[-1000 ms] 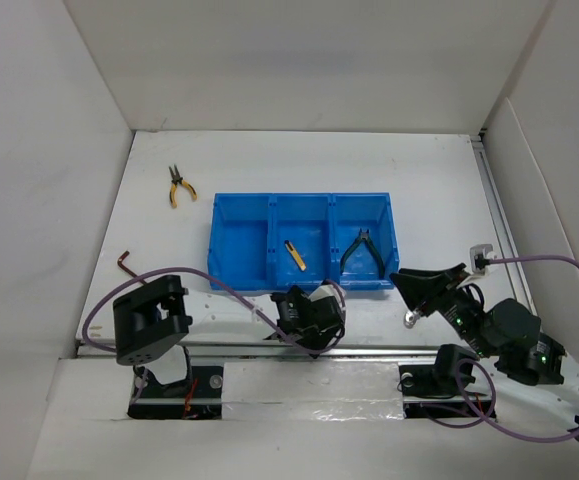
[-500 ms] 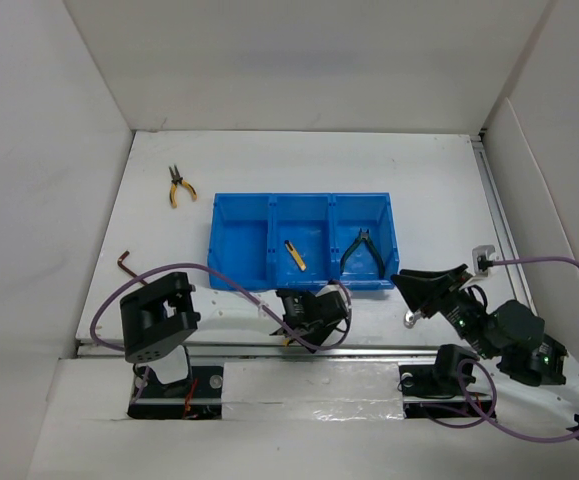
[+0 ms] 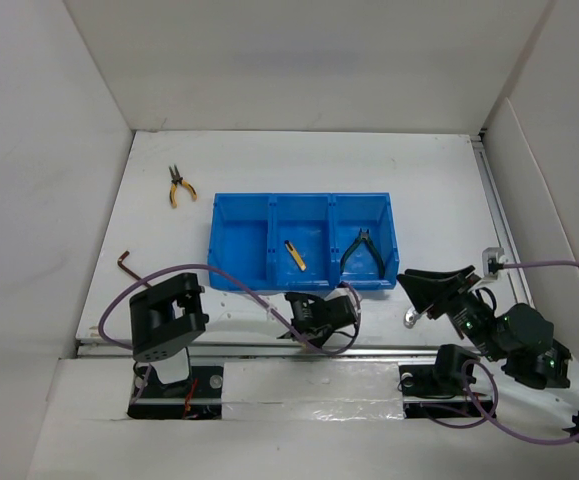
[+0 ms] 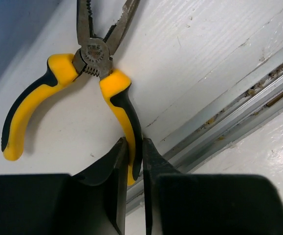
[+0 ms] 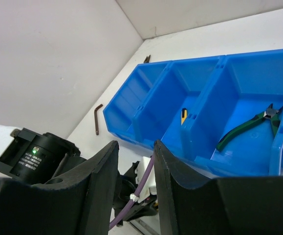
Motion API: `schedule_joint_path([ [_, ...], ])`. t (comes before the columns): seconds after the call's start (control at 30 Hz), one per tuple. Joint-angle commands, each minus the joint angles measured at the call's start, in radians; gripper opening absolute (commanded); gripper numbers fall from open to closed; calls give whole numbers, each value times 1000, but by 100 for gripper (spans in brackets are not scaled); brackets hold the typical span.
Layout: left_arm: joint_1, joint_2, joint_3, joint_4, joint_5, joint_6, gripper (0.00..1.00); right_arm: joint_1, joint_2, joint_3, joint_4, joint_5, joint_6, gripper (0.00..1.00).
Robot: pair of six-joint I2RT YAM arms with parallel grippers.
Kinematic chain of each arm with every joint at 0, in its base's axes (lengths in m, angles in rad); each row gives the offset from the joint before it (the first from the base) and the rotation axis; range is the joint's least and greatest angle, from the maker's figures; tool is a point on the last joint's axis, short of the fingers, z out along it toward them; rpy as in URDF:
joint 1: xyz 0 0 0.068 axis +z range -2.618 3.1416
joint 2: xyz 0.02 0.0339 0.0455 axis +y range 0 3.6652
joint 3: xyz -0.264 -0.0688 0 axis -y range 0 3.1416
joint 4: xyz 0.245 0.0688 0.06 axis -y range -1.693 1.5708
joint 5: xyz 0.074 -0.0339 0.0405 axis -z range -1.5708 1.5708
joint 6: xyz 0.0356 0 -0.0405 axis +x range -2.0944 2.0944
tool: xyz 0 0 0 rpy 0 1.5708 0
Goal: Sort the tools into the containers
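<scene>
pickup stage for the left arm, by the look of it. left claw (image 4: 133, 144) is pinched narrow on one handle of the yellow pliers (image 4: 95, 54), down near that handle's end, w/ the nose pointing away from the wrist cam. pliers are at the near edge of the table (image 3: 439, 180), just beside the metal rail (image 4: 239, 122) and just in front of the blue tray (image 3: 299, 205). can't tell if they're lifted yet or resting on the surface, and from above the arm hides them. right claw (image 5: 135, 144) is part open w/ nothing between its fingers, hovering off the tray's right end and facing it. tray: left box looks empty, stick tool (image 3: 295, 255) in the middle box, green pliers (image 3: 362, 250) in the right box. out on the table are another yellow pair (image 3: 176, 186) at far left and a bent hex key (image 3: 126, 262) left of the tray, so sorting looks partway done. next move, i'd judge: lift, carry over the tray's front wall, drop in a box. which box is a guess; the right one if like goes w/ like. w/ a one-handle grip the tool may swing, so the nose needs to clear the wall before letting go.
</scene>
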Motion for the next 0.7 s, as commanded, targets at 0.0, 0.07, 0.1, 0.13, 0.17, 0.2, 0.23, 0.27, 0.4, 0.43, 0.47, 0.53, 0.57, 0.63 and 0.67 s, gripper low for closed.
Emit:
schedule_joint_path([
  [0.0, -24, 70, -25, -35, 24, -32, 0, 8, -16, -6, 10, 8, -10, 40],
  [0.07, -53, 73, -14, -46, 15, -49, 0, 8, -25, -8, 9, 11, -8, 41],
  [0.1, -64, 73, -10, -46, 6, -60, 0, 8, -25, -8, 10, 11, -10, 41],
  [0.13, -76, 73, -2, -63, -6, -70, 0, 8, -26, -5, 10, 12, -8, 41],
  [0.17, -87, 73, 7, -72, -26, -81, 0, 8, -28, -3, 7, 12, -10, 40],
  [0.2, -110, 72, 27, -81, -36, -92, 0, 8, -28, -2, 6, 15, -10, 40],
  [0.23, -121, 72, 38, -104, -43, -109, 0, 8, -28, -2, 6, 17, -8, 41],
  [0.27, -133, 70, 49, -115, -62, -116, 0, 8, -29, -3, 6, 15, -8, 40],
  [0.4, -200, 47, 125, -164, -106, -147, 0, 8, -32, -5, 4, 15, -7, 40],
  [0.43, -222, 42, 138, -183, -114, -155, 0, 8, -32, -5, 4, 17, -7, 41],
  [0.47, -222, 36, 151, -189, -132, -168, 0, 8, -31, -3, 3, 18, -7, 40],
  [0.53, -245, 20, 190, -219, -163, -190, 0, 8, -32, -2, -2, 20, -5, 40],
  [0.57, -245, 10, 202, -227, -193, -208, 0, 8, -34, -2, -2, 21, -4, 41],
  [0.63, -245, -13, 239, -232, -220, -218, 0, 8, -37, 0, -3, 20, 1, 40],
  [0.67, -245, -20, 254, -230, -236, -218, 0, 8, -40, 0, -6, 20, 1, 41],
])
